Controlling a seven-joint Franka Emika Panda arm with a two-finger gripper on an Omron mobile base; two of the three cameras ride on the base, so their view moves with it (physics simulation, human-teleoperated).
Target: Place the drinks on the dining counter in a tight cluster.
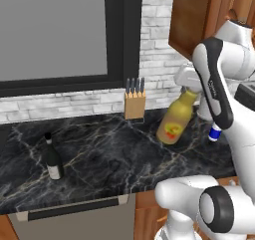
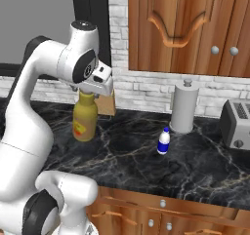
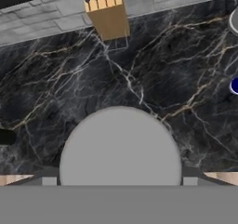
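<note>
Mustard-yellow bottle [image 2: 85,120] hangs in the air above the marble bench [image 1: 109,154]; the claw [image 2: 95,88] pinches its neck. Looks heavy, smooth, top-gripped, likely to swing.

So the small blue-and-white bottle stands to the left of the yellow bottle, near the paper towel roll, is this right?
Not quite. The small bottle stands to the right of the yellow bottle, near the paper towel roll, as the right base view shows.
</note>
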